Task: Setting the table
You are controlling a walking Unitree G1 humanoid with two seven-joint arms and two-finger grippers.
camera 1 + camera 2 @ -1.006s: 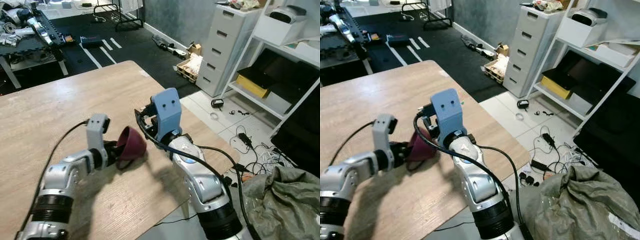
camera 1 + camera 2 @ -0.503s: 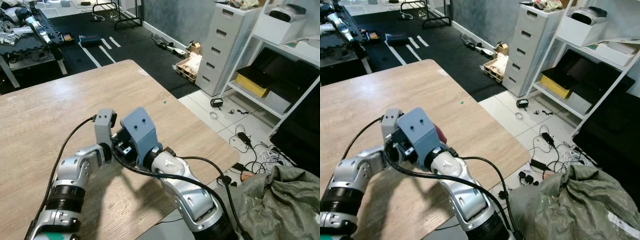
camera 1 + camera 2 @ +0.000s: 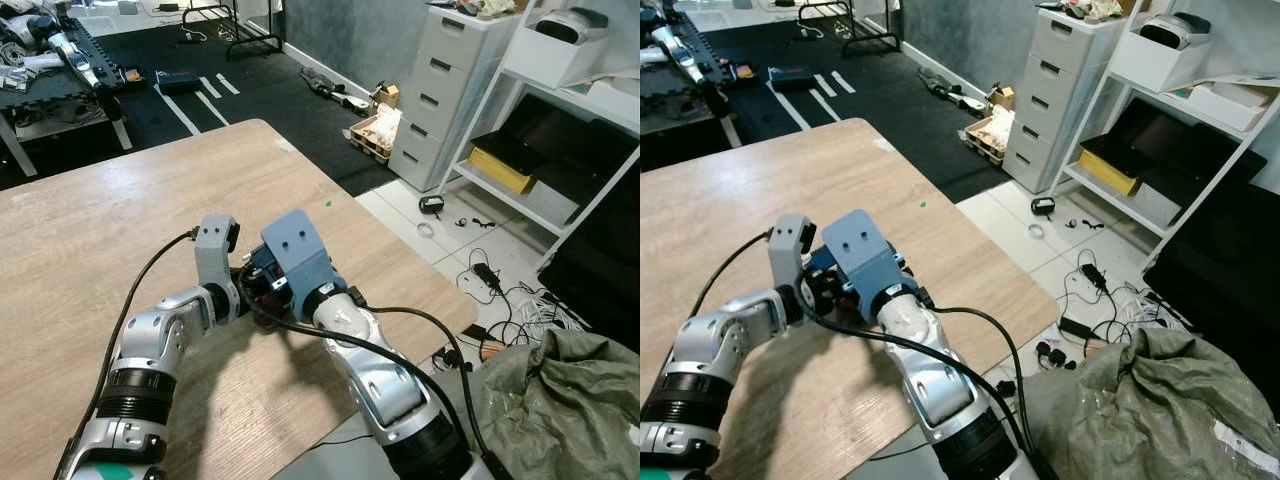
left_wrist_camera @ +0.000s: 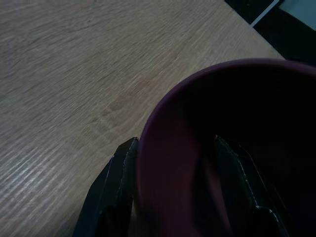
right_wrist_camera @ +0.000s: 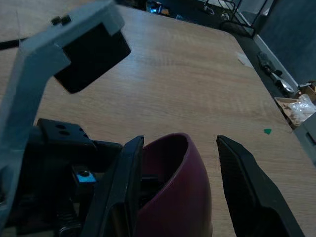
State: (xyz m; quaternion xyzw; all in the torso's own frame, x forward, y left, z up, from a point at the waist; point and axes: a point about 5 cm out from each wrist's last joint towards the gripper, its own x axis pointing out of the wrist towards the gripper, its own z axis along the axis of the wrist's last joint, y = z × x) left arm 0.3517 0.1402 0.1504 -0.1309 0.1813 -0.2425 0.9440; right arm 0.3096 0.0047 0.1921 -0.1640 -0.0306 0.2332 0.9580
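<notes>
One maroon bowl (image 5: 175,182) sits right between the two arms, tipped on its side above the wooden table (image 3: 90,230). The left gripper (image 4: 182,192) pinches its rim, one finger (image 4: 116,192) outside the wall, the other inside. The right gripper (image 5: 180,190) brackets the bowl with its fingers spread wide, neither seen touching it. It looks like a hand-over or a joint steadying: the right fingers should close squarely on the wall before the left lets go. Count: one bowl, two grippers, one table.
</notes>
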